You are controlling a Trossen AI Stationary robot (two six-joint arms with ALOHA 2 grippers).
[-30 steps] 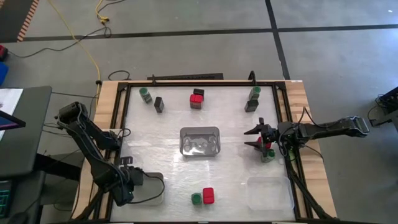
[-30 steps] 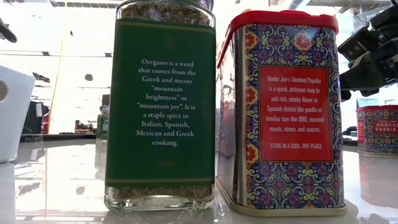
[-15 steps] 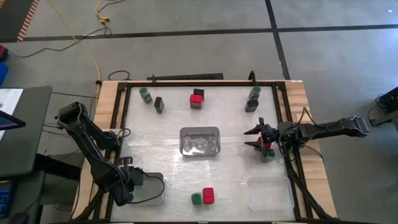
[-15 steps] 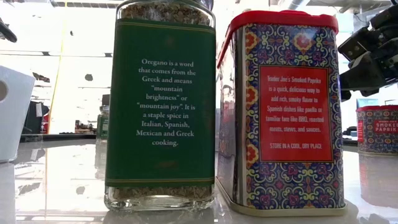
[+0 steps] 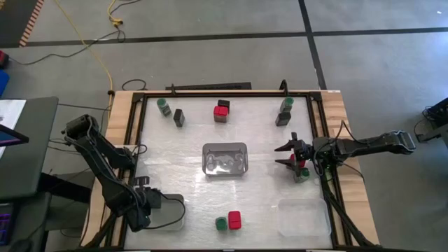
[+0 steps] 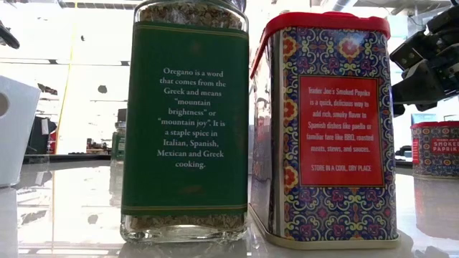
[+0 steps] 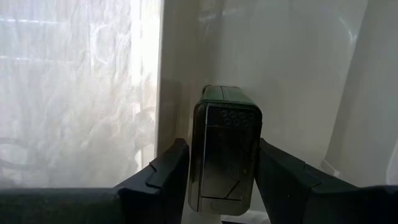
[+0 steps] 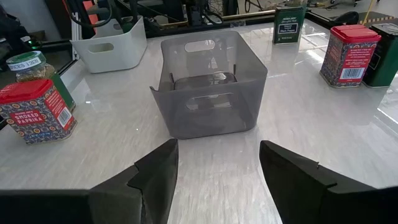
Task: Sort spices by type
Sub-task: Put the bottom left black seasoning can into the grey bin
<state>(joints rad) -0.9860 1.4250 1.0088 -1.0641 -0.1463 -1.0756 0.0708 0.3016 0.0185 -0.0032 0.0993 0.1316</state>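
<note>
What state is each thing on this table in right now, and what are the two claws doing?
Left gripper: shut on a dark tin, over the white bin.
Right gripper: open, empty, above the table's right side.
Grey bin: upright, empty.
Clear bin: upright; contents cannot be told.
Oregano jar: upright, lid on.
Paprika tin: upright, closed, beside the jar.

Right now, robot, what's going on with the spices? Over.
Left end effector shut on dark tin, over white bin. Right end effector open, empty, facing grey bin. Path between clear.
</note>
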